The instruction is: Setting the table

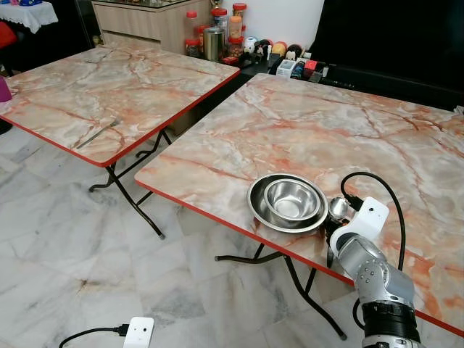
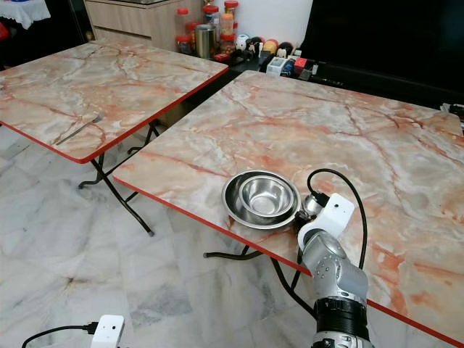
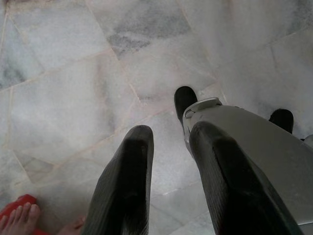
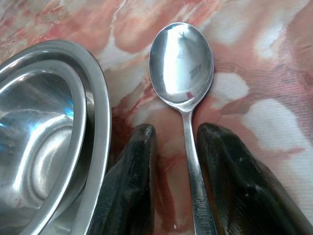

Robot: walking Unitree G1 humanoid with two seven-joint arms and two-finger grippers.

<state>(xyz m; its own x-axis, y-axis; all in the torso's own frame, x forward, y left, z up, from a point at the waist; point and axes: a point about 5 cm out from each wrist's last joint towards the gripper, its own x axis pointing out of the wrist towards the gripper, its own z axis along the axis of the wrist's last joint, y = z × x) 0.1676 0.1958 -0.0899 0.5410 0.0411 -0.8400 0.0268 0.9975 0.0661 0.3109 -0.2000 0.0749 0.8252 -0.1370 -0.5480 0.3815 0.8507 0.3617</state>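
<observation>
A steel spoon (image 4: 182, 63) lies flat on the marble-patterned table (image 1: 312, 123), its bowl pointing away from me and its handle running back between my fingers. My right gripper (image 4: 177, 129) is open, one black finger on each side of the handle with a small gap to each. Just to the spoon's left sits a steel plate (image 1: 255, 206) with a steel bowl (image 1: 292, 199) nested in it, near the table's red front edge. My left gripper (image 3: 171, 129) hangs open over the floor, holding nothing.
A second marble table (image 1: 109, 94) stands to the left with a thin utensil (image 1: 98, 134) on it. Jars and tins (image 1: 217, 36) line the back. My left gripper's white wrist camera is above the tiled floor. A person's bare foot (image 3: 17, 218) is near my left gripper.
</observation>
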